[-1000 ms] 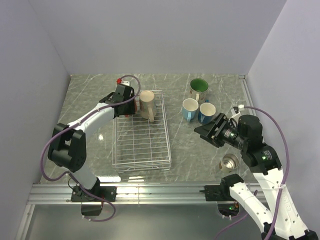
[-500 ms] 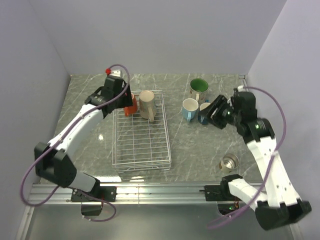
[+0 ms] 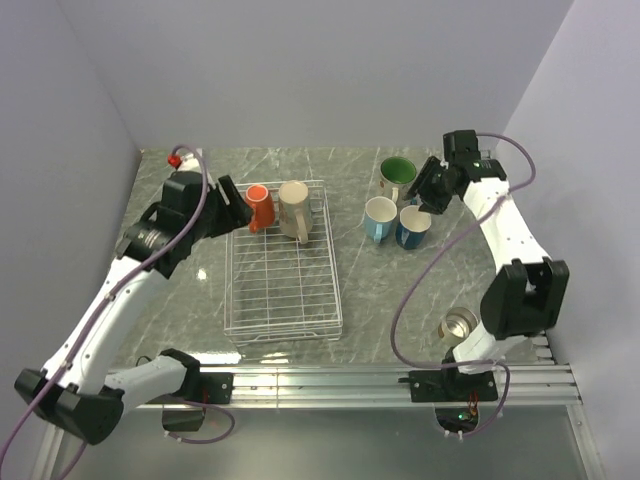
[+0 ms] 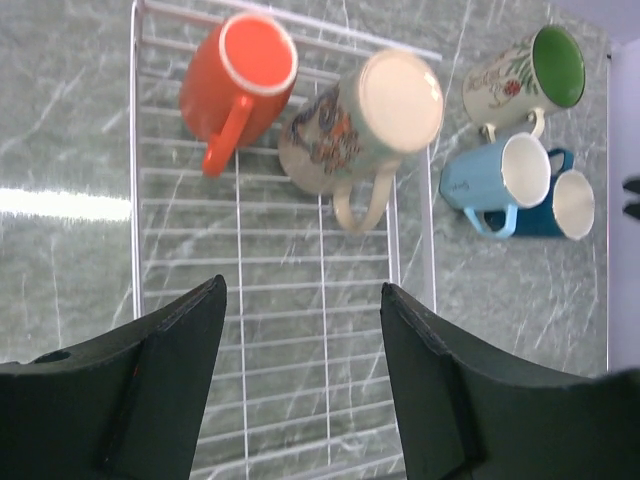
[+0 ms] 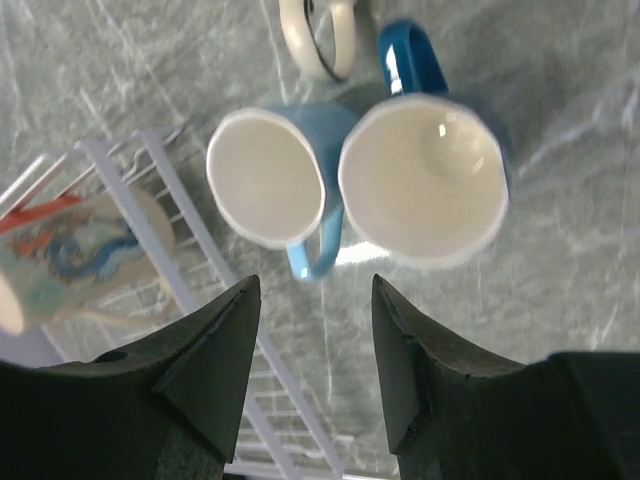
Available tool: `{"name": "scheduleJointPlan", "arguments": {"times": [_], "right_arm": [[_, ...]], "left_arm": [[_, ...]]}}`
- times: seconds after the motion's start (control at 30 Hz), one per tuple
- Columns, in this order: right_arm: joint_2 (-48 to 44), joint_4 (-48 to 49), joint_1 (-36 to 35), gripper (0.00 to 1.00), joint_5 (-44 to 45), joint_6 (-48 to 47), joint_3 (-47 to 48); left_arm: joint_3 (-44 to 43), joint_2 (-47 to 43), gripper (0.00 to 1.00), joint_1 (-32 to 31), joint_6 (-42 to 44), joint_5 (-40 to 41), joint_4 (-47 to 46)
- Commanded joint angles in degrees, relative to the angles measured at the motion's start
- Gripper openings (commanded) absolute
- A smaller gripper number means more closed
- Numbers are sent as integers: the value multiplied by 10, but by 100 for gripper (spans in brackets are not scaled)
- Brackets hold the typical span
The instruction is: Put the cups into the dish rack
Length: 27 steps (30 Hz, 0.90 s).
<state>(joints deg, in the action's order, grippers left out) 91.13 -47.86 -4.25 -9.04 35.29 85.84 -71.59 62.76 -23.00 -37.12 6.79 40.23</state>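
I've two cups (image 3: 293,208) in the dish rack (image 3: 285,288), four left on the desk (image 3: 400,290); left end effector (image 4: 300,380) and right end effector (image 5: 310,380) both released.

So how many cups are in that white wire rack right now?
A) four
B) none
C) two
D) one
C: only the orange-red cup and the tall beige cup are inside the dish rack, side by side at its far end.
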Motion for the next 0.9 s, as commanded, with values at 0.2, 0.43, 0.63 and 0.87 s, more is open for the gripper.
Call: {"name": "scheduleJointPlan", "arguments": {"times": [0.2,0.43,0.63,0.87], "right_arm": [[120,-10,-1,53,55,-36,123],[164,-16,-10,52,81,-35,135],[171,13,-20,52,85,-29,93],[195,33,-30,51,89,-21,77]], "left_arm": [[44,-84,68,0,-37,-25,30],[44,-105,68,0,-39,-20,53],[50,-121,68,0,-37,-10,64],[44,-126,68,0,-33,-7,83]]}}
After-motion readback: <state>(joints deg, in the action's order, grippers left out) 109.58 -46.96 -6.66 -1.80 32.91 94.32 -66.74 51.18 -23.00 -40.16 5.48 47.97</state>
